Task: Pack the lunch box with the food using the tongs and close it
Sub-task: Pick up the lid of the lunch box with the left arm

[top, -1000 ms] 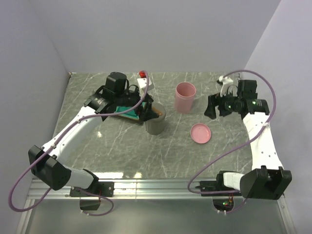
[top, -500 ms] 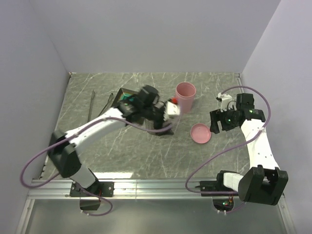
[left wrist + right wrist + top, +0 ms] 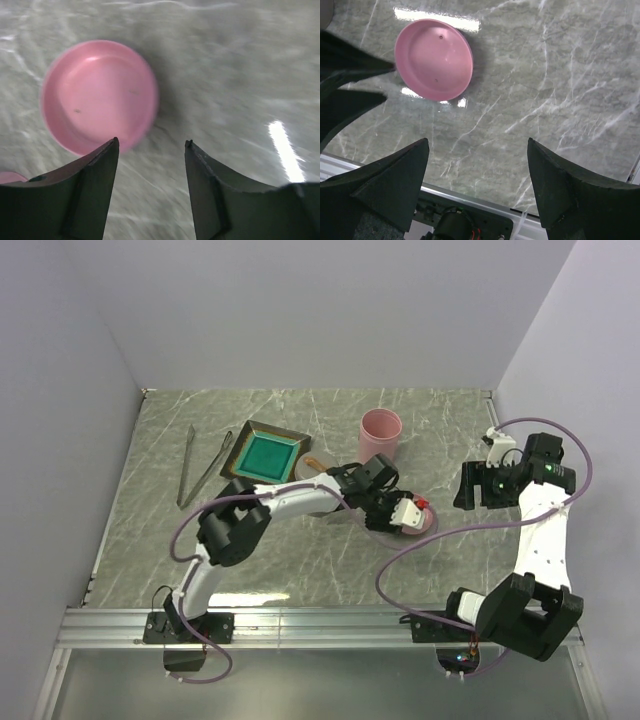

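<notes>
The silver tongs [image 3: 200, 466] lie on the table at the far left, with no gripper near them. A pink cup-shaped lunch box [image 3: 380, 434] stands open at the back centre. Its pink lid [image 3: 424, 523] [image 3: 99, 95] [image 3: 434, 59] lies flat in front of it. My left gripper [image 3: 406, 512] [image 3: 151, 143] hovers over the lid's left edge, open and holding nothing. My right gripper [image 3: 470, 487] [image 3: 476, 142] hangs open and empty to the right of the lid. A pale grey pot [image 3: 308, 468] behind the left arm shows a bit of orange, perhaps the food.
A square dark plate with a teal centre [image 3: 265, 453] sits at the back left, next to the tongs. The left arm [image 3: 290, 502] stretches across the middle of the table. The metal rail [image 3: 300, 618] runs along the near edge. Walls close in on three sides.
My left arm swung from above the grey pot across to the pink lid, and its jaws narrowed. The right arm drew back to the right. Tongs and plate are now uncovered.
</notes>
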